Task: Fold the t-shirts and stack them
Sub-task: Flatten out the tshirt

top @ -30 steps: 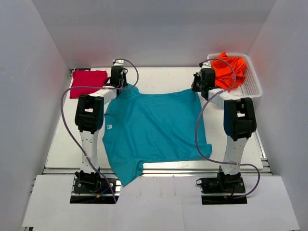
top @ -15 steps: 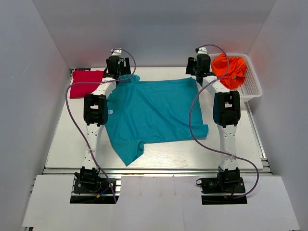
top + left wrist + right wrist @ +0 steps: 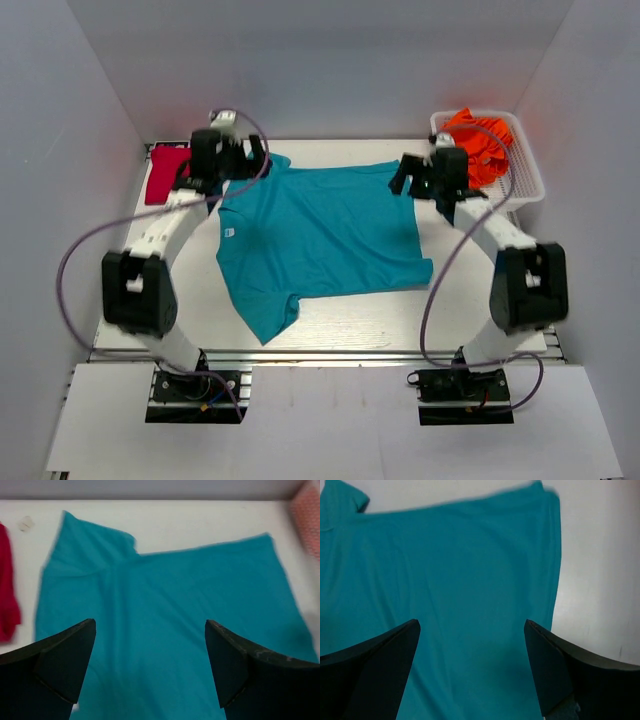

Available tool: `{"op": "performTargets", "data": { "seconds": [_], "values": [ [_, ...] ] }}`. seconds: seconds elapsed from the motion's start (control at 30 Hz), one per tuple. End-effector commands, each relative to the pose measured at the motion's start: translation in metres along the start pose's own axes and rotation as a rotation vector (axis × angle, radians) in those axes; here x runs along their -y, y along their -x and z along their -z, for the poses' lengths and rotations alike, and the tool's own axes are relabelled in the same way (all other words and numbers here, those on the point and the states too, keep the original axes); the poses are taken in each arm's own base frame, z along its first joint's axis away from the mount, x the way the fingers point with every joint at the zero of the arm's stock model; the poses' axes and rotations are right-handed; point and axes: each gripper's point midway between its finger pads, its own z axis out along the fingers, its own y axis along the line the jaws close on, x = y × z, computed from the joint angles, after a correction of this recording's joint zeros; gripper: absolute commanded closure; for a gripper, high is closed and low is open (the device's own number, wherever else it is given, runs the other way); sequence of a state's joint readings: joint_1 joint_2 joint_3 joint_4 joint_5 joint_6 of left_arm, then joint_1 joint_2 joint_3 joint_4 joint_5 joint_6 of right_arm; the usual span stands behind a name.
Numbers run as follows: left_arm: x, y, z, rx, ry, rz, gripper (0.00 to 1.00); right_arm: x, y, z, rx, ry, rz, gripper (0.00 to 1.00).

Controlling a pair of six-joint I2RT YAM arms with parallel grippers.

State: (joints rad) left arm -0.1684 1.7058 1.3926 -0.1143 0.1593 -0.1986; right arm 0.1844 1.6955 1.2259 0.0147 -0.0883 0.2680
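Note:
A teal t-shirt (image 3: 320, 235) lies spread flat on the white table, one sleeve (image 3: 265, 315) pointing to the near left. My left gripper (image 3: 248, 158) hovers open over its far left corner, nothing between the fingers; the left wrist view shows the teal t-shirt (image 3: 165, 595) below the left gripper (image 3: 150, 665). My right gripper (image 3: 405, 178) hovers open over the far right corner, with the teal t-shirt (image 3: 455, 570) under the right gripper (image 3: 472, 665). A folded red t-shirt (image 3: 163, 172) lies at the far left. An orange t-shirt (image 3: 480, 140) is bunched in a basket.
The white mesh basket (image 3: 525, 175) stands at the far right corner of the table. White walls enclose the table on the left, back and right. Bare table (image 3: 480, 290) shows to the right of the teal shirt and along the near edge.
Both grippers have opened and let go of the teal shirt's far corners. The shirt was pulled back from the near edge and now lies flat. Both arms have swung outward.

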Motion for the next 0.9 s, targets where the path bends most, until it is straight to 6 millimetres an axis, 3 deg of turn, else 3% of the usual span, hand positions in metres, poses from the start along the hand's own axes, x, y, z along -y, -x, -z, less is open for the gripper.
{"op": "performTargets", "data": {
  "seconds": [0.0, 0.07, 0.1, 0.13, 0.17, 0.2, 0.23, 0.4, 0.57, 0.6, 0.7, 0.87],
  "values": [
    [0.023, -0.086, 0.045, -0.161, -0.116, 0.148, 0.0, 0.011, -0.07, 0.042, -0.135, -0.071, -0.203, 0.1],
    [0.032, -0.106, 0.062, -0.178, -0.149, 0.189, 0.0, 0.031, -0.084, 0.067, -0.142, -0.198, -0.226, 0.1],
    [0.03, -0.133, 0.072, -0.231, -0.146, 0.203, 0.0, 0.037, -0.101, 0.082, -0.159, -0.234, -0.247, 0.1],
    [0.032, -0.134, 0.082, -0.231, -0.145, 0.212, 0.0, 0.043, -0.097, 0.094, -0.13, -0.275, -0.242, 0.1],
    [0.031, -0.143, 0.089, -0.249, -0.14, 0.217, 0.0, 0.05, -0.114, 0.1, -0.184, -0.318, -0.244, 0.1],
    [0.029, -0.163, 0.096, -0.292, -0.125, 0.241, 0.0, 0.055, -0.128, 0.118, -0.208, -0.347, -0.236, 0.1],
    [0.028, -0.169, 0.101, -0.296, -0.124, 0.242, 0.0, 0.056, -0.139, 0.126, -0.25, -0.351, -0.208, 0.1],
    [0.021, -0.177, 0.117, -0.272, -0.079, 0.243, 0.0, 0.055, -0.187, 0.169, -0.409, -0.366, -0.194, 0.1],
    [0.012, -0.171, 0.114, -0.247, -0.033, 0.215, 0.0, 0.068, -0.206, 0.199, -0.479, -0.483, -0.201, 0.1],
    [0.011, -0.172, 0.111, -0.244, -0.034, 0.214, 0.0, 0.069, -0.217, 0.21, -0.545, -0.506, -0.195, 0.1],
    [0.005, -0.179, 0.105, -0.264, -0.021, 0.214, 0.0, 0.074, -0.223, 0.214, -0.589, -0.559, -0.175, 0.1],
    [0.001, -0.191, 0.102, -0.311, 0.003, 0.223, 0.0, 0.081, -0.241, 0.194, -0.638, -0.615, -0.13, 0.1]
  ]
}}
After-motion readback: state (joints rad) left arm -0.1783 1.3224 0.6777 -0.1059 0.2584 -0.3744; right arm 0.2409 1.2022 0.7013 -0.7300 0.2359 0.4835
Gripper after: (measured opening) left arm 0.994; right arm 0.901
